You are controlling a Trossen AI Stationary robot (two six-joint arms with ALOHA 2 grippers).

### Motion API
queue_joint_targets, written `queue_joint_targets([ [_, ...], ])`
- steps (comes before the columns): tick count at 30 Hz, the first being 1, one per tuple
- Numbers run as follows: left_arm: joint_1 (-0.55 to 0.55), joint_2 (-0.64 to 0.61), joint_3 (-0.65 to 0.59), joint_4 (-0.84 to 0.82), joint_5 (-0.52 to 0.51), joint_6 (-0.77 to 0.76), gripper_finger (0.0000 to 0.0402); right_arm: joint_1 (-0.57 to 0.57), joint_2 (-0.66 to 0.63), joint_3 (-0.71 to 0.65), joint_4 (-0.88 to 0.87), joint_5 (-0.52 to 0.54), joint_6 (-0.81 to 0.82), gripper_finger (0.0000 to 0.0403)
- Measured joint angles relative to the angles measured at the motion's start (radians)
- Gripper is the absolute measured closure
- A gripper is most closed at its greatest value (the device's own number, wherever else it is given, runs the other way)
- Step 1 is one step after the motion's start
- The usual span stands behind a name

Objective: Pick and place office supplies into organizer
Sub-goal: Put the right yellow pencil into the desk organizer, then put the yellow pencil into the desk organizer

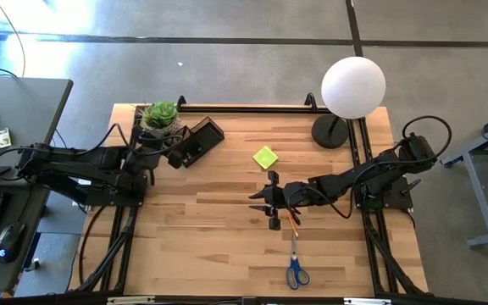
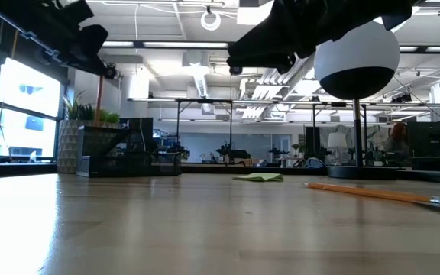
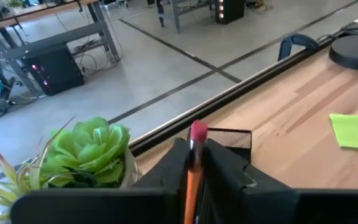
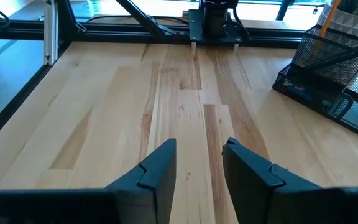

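The dark mesh organizer (image 1: 198,141) stands at the far left beside a potted plant (image 1: 159,116). My left gripper (image 1: 177,155) hovers at the organizer's near end, shut on an orange pencil (image 3: 193,177). In the low view this pencil (image 2: 98,99) hangs upright over the organizer (image 2: 121,156). My right gripper (image 1: 266,203) is open and empty above mid-table, and its fingers (image 4: 157,171) frame bare wood. A second pencil (image 1: 293,219) lies just right of it. A yellow-green sticky pad (image 1: 265,157) and blue-handled scissors (image 1: 296,269) lie flat on the table. No pens or eraser piece show. My left gripper pinches the pencil's shaft (image 3: 194,163) between its two fingers, a little behind the pink eraser end (image 3: 198,131). The pencil hangs down across the fingers at their tips, eraser end up. It is lifted clear of the table, upright below the gripper.
A white globe lamp (image 1: 353,86) on a black round base (image 1: 332,131) stands at the far right. A black rail (image 1: 244,108) runs along the table's far edge. Bare wood lies between the sticky pad and the near edge.
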Motion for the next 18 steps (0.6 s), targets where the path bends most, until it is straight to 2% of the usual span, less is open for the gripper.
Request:
queue_joint_targets([
  [9,0.000,0.013,0.000,-0.003,-0.014,-0.009,0.0280,0.000,0.001,0.000,-0.019,0.000,0.016,0.0281],
  [18,-0.001,0.009,0.005,0.055,0.002,0.022,0.0255,0.000,0.001,0.000,-0.054,0.000,0.031,0.0281],
])
